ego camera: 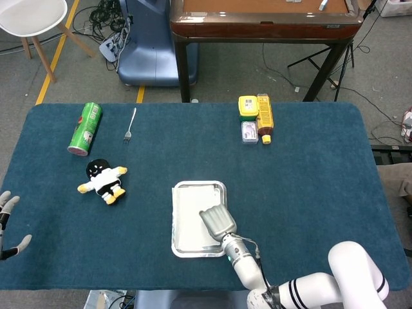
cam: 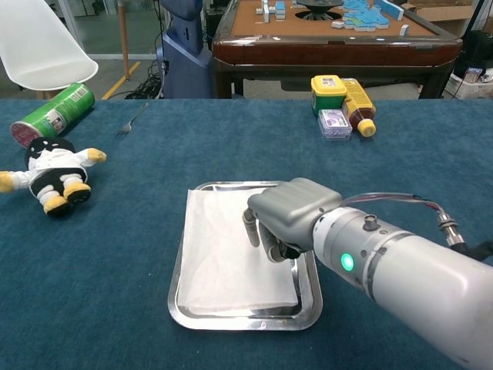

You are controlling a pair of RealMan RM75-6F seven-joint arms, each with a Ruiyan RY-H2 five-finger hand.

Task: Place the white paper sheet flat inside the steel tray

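The steel tray [ego camera: 199, 185] [cam: 231, 321] lies at the near middle of the blue table. The white paper sheet [ego camera: 188, 217] [cam: 219, 254] lies nearly flat inside it, its left edge riding up on the tray's left rim. My right hand [ego camera: 217, 222] [cam: 291, 211] is over the tray's right side. Its curled fingers [cam: 253, 230] reach down onto the paper's right edge but do not grip it; the thumb is hidden under the hand. My left hand [ego camera: 6, 222] shows only at the far left edge of the head view, fingers apart and holding nothing.
A panda doll [ego camera: 103, 179] [cam: 51, 171], a green can [ego camera: 85, 128] [cam: 52, 112] and a fork [ego camera: 129, 125] [cam: 132, 119] lie at the left. A yellow jar, a bottle and a small box [ego camera: 255, 118] [cam: 339, 104] stand at the back right.
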